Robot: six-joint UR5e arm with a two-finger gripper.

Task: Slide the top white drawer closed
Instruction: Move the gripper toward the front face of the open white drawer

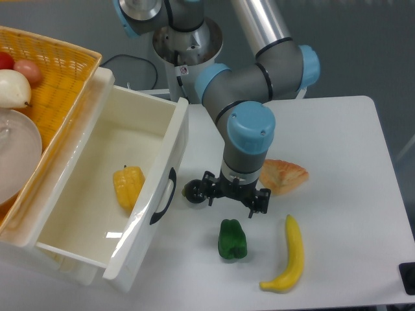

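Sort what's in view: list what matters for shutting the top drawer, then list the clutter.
For the job:
top white drawer, pulled open
its black handle
gripper

Lying about:
yellow bell pepper inside the drawer
black ball
green bell pepper
banana
bread piece
wicker basket
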